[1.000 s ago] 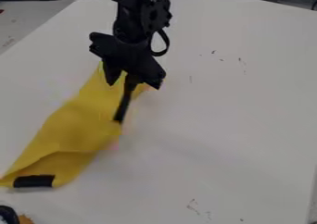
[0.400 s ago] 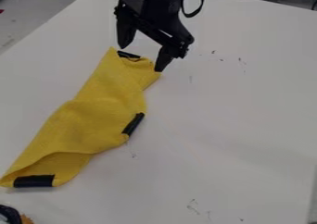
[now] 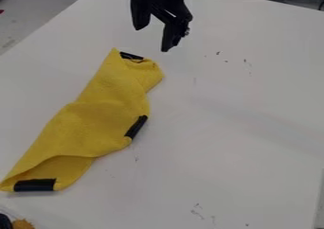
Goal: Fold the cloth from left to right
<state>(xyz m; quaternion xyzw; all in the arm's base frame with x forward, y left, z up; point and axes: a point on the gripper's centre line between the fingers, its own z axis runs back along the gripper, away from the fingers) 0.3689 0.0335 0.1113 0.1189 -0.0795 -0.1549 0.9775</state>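
Claw (image 3: 152,39), open and empty, upper centre; yellow cloth (image 3: 95,124), apparently folded, left of centre on the table (image 3: 240,110). Any retreat should rise clear before swinging aside, lest contact unfold the cloth.

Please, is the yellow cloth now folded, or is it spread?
Folded: the yellow cloth lies as a narrow strip, a flap overlapping its lower end.

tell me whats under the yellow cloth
White tabletop shows right up to the edges of the yellow cloth, so it seems to rest on that. The area beneath is covered; whether anything else lies there can't be seen.
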